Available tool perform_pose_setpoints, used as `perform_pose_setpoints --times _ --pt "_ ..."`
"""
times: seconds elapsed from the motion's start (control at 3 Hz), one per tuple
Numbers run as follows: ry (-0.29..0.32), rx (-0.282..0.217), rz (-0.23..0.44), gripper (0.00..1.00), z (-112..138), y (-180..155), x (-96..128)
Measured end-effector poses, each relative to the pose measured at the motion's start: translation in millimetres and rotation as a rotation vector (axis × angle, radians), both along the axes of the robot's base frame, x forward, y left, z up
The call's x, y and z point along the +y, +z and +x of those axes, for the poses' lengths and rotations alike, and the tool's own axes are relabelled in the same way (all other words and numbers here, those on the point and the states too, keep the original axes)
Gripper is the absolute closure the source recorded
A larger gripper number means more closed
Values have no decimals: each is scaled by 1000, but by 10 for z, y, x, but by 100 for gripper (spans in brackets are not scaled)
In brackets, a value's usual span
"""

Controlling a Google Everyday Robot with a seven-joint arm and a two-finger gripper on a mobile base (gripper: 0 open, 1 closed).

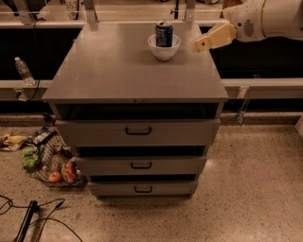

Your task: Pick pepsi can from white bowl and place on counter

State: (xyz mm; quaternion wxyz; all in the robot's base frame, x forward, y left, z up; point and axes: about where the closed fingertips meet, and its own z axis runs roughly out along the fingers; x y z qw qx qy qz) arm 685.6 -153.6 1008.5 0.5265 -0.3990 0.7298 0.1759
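Note:
The pepsi can (164,34) is dark blue with a silver top and stands upright in the white bowl (164,48). The bowl sits at the far middle of the grey counter (123,71). My gripper (200,45) reaches in from the upper right at the end of a white arm (265,19). Its tip is over the counter's right edge, a short way right of the bowl, well above the bowl's height. It touches neither bowl nor can.
The cabinet has three drawers with black handles (138,131). A clear water bottle (22,70) stands on a ledge at the left. A wire basket of food items (52,163) and cables (28,220) lie on the floor at lower left. Metal posts (90,12) stand behind the counter.

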Motion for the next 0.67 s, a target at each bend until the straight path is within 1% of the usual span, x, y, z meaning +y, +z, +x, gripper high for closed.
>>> perform_pose_setpoints --times 0.33,0.67 --pt "-24 -11 60 0 368 -134 207" --pt "-52 -34 143 0 812 -193 440"
